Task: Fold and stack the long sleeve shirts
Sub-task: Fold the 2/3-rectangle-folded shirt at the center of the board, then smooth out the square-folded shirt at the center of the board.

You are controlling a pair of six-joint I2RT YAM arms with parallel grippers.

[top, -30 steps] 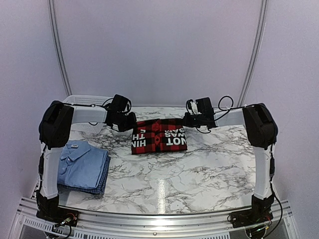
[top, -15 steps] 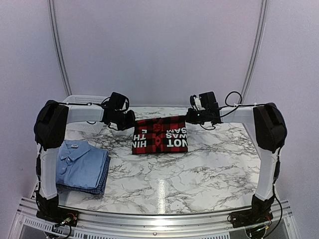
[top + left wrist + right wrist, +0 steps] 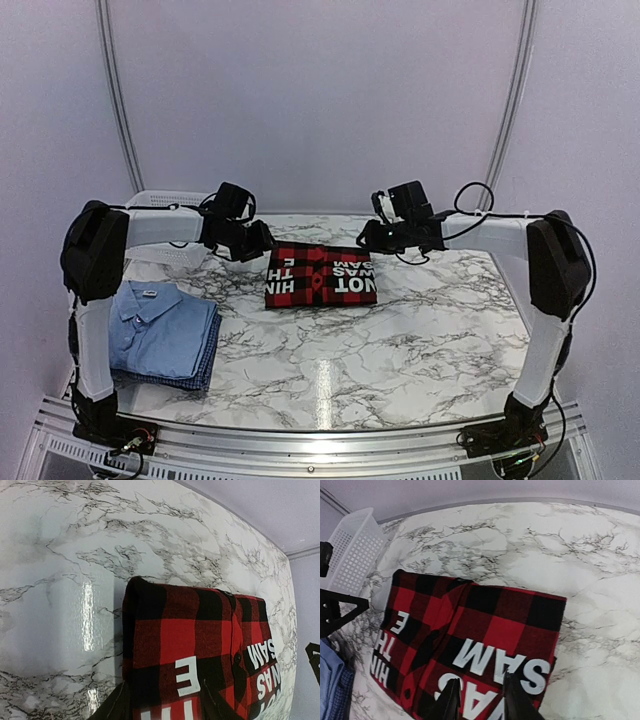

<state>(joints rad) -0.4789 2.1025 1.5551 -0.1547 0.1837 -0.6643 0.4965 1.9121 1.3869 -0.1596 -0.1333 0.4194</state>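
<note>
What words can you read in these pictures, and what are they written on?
"NOT": white block letters on the red-and-black plaid shirt, upside down from the top camera.
"WAS": same shirt.
"SAM": same shirt, clearest from the right wrist camera.
"HIN": same shirt, a word cut off by the fold.
"TH": same shirt, cut off too.
"E": same shirt, a lone letter at the fold.
White tag in the collar of the light blue shirt: too small to read.

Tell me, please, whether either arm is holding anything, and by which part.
Nothing is held: the plaid shirt lies folded flat, with the left gripper and right gripper above its far corners, fingers apart.
</note>
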